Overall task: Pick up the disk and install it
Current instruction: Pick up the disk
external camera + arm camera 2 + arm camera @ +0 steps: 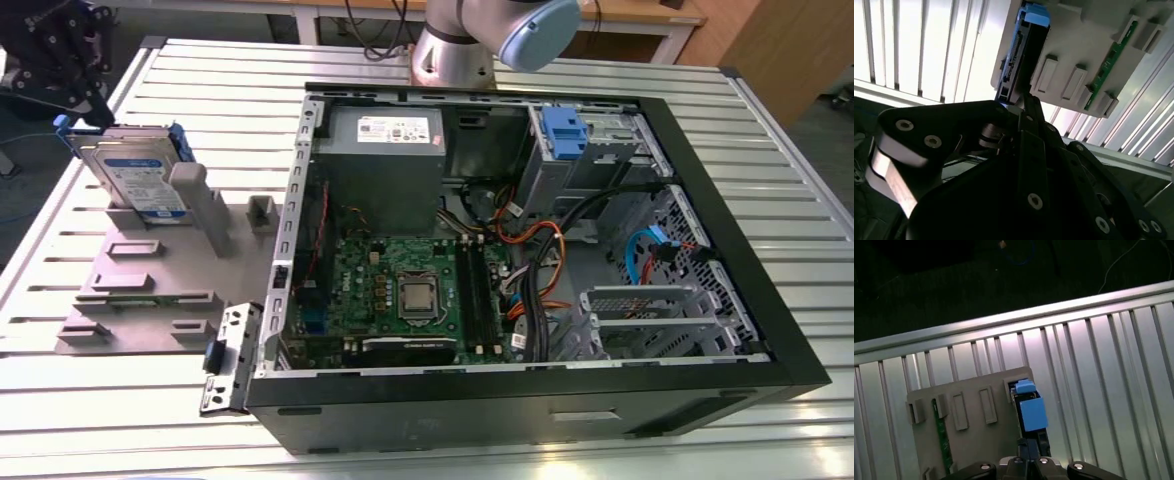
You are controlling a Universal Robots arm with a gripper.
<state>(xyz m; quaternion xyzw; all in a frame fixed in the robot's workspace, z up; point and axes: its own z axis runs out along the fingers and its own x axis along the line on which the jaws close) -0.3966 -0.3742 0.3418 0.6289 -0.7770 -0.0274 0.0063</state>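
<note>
End effector (80, 105) at disk (134, 180) top; disk upright, blue bracket (1032, 412) up.

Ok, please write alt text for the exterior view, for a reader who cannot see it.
A black gripper hangs at the top edge of a silver disk that stands upright in a grey stand on a slatted metal table. An open computer case lies to the exterior view's right.

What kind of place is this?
Probably a robot workshop: an opened computer case on a slatted metal table, a robot arm behind it, and a disk upright in a grey stand.
</note>
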